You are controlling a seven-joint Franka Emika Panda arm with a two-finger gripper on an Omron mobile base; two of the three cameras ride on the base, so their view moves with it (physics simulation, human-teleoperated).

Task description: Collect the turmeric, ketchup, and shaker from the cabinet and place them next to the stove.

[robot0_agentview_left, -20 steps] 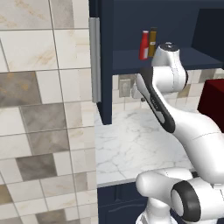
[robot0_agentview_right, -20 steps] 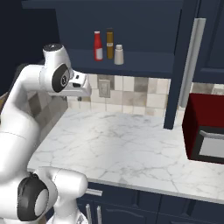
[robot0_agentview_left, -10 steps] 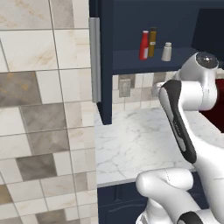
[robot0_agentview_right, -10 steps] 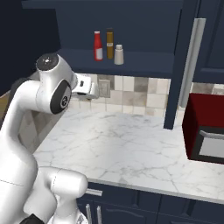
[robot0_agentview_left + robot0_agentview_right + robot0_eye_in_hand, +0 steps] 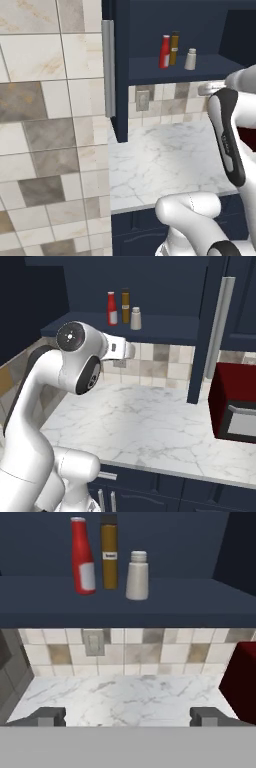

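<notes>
Standing on the shelf of the open cabinet [image 5: 150,607] were the ketchup [image 5: 82,556], the turmeric [image 5: 109,552] just beside it on its right, and the shaker [image 5: 137,576] a little further right and nearer the front edge. The jaws [image 5: 127,716] were spread wide and held nothing, hanging over the marble worktop [image 5: 120,697] below the shelf. A red appliance [image 5: 234,403] stood at the right of the worktop.

the cabinet [image 5: 150,532] front is left open, so the shelf [image 5: 125,607] can be reached head-on. the ketchup [image 5: 83,557] and turmeric [image 5: 109,552] are packed just beside each other, the shaker [image 5: 137,576] near them; free shelf is seen to the right.
</notes>
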